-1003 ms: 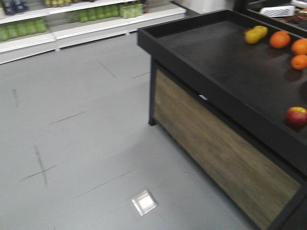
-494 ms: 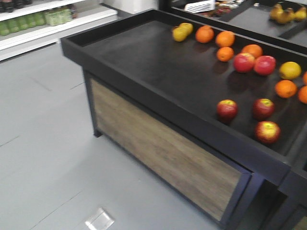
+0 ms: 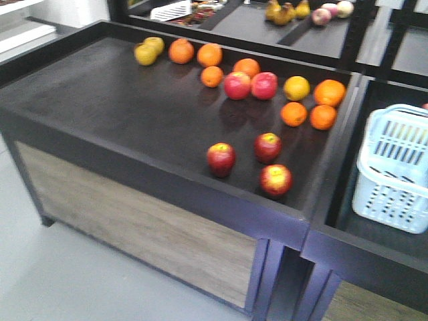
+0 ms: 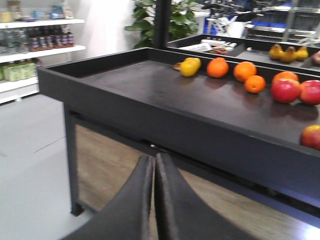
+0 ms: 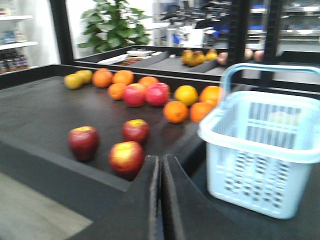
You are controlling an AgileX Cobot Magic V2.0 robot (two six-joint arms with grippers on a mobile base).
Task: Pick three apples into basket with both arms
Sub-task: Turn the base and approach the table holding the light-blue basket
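Fingers [image 4: 131,202] pressed together, empty: my left gripper [image 4: 154,160] and right gripper [image 5: 160,160] point level at the table [image 4: 165,95]. Apples [image 5: 136,131] and basket [image 5: 260,165] lie ahead.

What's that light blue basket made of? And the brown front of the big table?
The basket looks like plastic: smooth, pale blue, with moulded slots. The front panel looks like wood, or wood-look board: brown, streaky grain, matte.

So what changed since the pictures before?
The view swung right along the table: the three apples slid from the picture's right edge toward the middle, and the basket came into sight. Nothing was grabbed or let go. The apples kept their places on the table.
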